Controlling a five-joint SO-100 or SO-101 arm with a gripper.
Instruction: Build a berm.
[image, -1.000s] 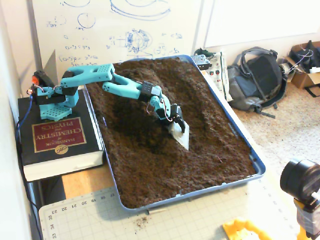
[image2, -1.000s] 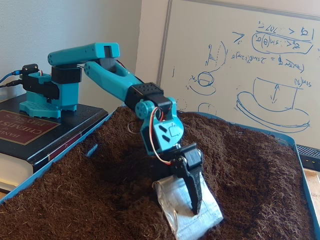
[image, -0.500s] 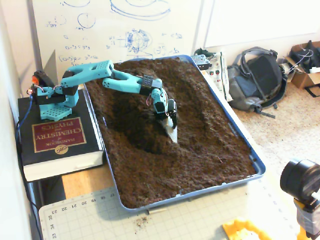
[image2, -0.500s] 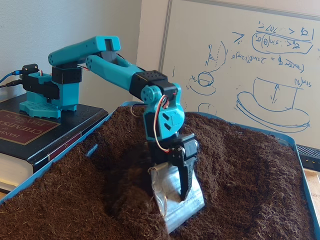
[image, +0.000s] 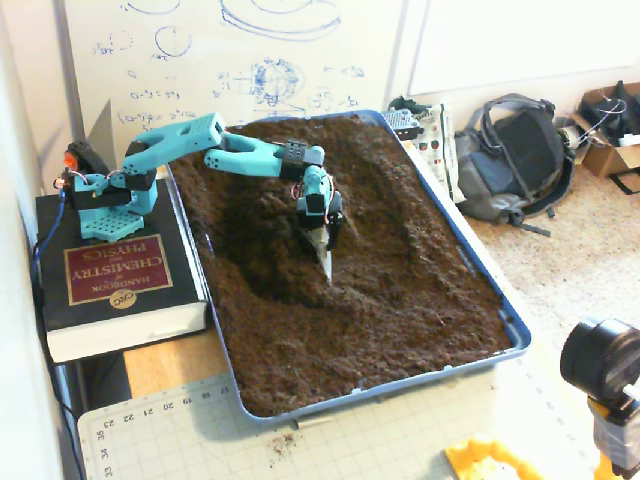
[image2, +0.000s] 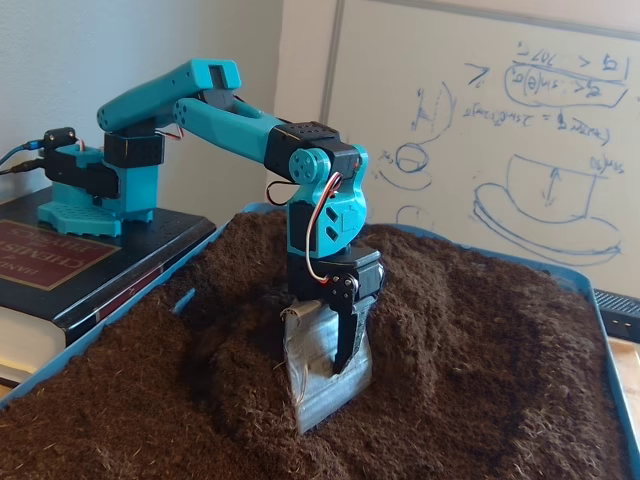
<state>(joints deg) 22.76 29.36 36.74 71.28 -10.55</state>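
A blue tray (image: 400, 386) is filled with dark brown crumbly soil. The berm (image: 400, 225) is a low soil ridge running diagonally through the tray's right half, and it rises to the right of the arm in the lower fixed view (image2: 480, 300). My teal arm reaches from its base at the left. Its gripper (image: 325, 240) (image2: 335, 350) is shut on a silvery flat blade (image: 325, 260) (image2: 320, 390). The blade stands nearly upright with its lower edge dug into the soil, at the rim of a darker hollow (image: 260, 250) to its left.
The arm's base stands on a thick black book (image: 110, 275) (image2: 40, 250) left of the tray. A whiteboard (image: 240, 60) leans behind. A grey backpack (image: 510, 150) lies on the floor at right. A green cutting mat (image: 400, 440) and a black camera (image: 600, 360) sit in front.
The gripper and blade have swung left toward the hollow and drawn back toward the base. The blade turned from lying slanted to nearly upright, pushing soil along.
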